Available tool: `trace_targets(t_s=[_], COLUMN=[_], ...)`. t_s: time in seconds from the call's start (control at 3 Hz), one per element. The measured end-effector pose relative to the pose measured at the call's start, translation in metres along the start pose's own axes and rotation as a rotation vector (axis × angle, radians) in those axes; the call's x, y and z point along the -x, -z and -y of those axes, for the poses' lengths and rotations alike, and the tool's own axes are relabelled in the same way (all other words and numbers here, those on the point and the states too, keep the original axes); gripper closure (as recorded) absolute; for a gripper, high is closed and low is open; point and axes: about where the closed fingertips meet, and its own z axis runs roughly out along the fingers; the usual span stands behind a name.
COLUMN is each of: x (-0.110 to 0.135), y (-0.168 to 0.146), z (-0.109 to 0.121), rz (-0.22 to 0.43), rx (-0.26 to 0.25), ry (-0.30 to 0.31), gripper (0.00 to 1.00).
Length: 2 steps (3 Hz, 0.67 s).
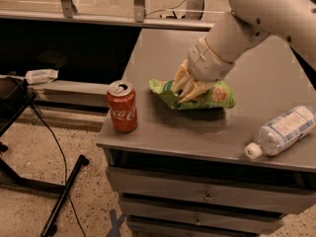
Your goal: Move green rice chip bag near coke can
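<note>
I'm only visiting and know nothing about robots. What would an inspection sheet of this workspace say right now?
Surface: grey cabinet top, drawers beneath.
Job's things: green rice chip bag mid-top; coke can upright at the front left corner, apart from the bag.
Clutter: clear plastic bottle lying on its side, right.
Tool: shut on the bag's left part.
Cables: black cable across the floor, left.
Surroundings: speckled floor, black stand at left.
</note>
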Motion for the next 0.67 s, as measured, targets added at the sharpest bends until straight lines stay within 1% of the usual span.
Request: trace_targets(t_s=[0.33, 0.67], x=[0.022, 0.035], y=[-0.002, -0.005], z=[-0.011, -0.014], rz=[0.107, 0.169], rx=[0.020, 0.028], ry=[0.062, 0.100], gripper=[0.80, 0.48])
